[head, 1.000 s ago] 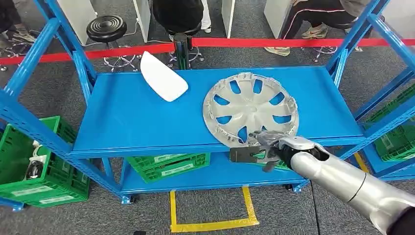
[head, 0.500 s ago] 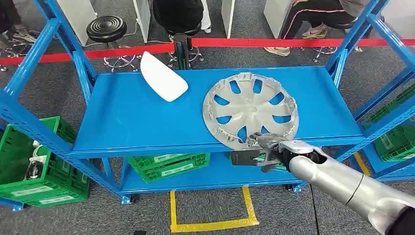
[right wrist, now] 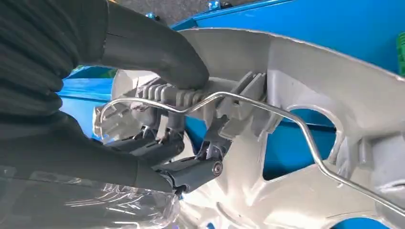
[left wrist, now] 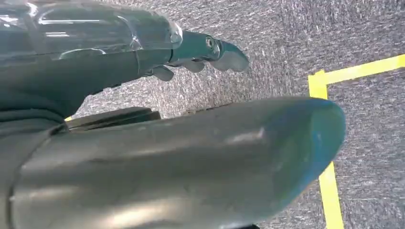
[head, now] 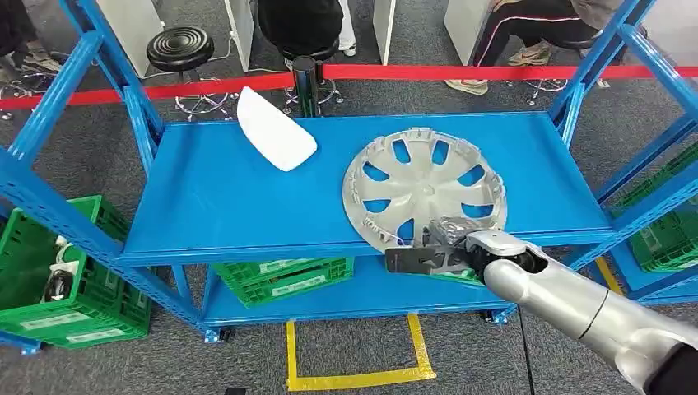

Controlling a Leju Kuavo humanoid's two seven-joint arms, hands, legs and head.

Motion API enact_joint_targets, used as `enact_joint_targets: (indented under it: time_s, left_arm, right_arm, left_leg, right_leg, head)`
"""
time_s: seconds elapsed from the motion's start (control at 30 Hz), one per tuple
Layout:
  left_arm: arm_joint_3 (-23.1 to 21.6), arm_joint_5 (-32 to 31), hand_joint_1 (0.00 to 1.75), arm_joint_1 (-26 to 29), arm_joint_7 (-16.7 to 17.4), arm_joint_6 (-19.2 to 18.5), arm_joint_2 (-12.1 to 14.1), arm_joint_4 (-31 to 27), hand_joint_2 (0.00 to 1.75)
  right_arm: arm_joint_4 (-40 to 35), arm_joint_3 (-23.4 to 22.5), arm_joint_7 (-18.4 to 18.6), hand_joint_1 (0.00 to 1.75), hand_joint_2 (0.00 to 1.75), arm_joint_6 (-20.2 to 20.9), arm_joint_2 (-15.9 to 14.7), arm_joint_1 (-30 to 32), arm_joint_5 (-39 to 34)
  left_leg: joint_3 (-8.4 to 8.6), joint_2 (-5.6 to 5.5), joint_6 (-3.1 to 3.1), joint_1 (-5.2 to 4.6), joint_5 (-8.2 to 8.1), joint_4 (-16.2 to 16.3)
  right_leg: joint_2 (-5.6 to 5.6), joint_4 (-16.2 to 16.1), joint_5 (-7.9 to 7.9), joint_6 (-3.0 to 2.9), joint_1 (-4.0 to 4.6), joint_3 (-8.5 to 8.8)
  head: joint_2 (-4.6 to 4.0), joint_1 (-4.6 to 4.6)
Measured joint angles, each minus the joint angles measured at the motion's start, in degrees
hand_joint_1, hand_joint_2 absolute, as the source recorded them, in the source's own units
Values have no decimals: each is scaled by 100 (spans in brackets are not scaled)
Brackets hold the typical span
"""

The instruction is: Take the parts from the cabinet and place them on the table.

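A silver hubcap (head: 424, 185) lies hollow side up on the blue shelf (head: 222, 206), its near rim at the shelf's front edge. My right hand (head: 449, 247) grips that near rim. In the right wrist view the thumb (right wrist: 157, 52) is on the outer side of the hubcap (right wrist: 305, 81) rim and the darker fingers (right wrist: 191, 169) reach into the hollow side, by the wire ring. A white curved part (head: 276, 129) rests at the shelf's back left, far from the hand. My left hand (left wrist: 143, 62) hangs above the grey floor with its fingers apart, holding nothing.
Blue rack uprights (head: 49, 107) flank the shelf on both sides. Green crates sit at the lower left (head: 74, 280), under the shelf (head: 284, 276) and at the right (head: 667, 230). A red tape barrier (head: 494, 72), stools and seated people lie beyond. Yellow floor tape (head: 354, 378) marks the near floor.
My right hand has closed tighter on the hubcap's near rim, and the hubcap has shifted slightly toward the shelf's front right. The white part has stayed put.
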Motion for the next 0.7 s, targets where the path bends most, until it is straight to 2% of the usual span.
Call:
enact_joint_targets:
  time_s: [0.7]
  left_arm:
    - [0,9,0,0,-20,2,0,0,0]
  right_arm:
    - [31,15,-81,175,175,-57,74,1,85]
  left_leg:
    - [16,-7,-1,0,2,0]
  right_leg:
    - [-5,0,0,0,0,17]
  head:
    - [0,0]
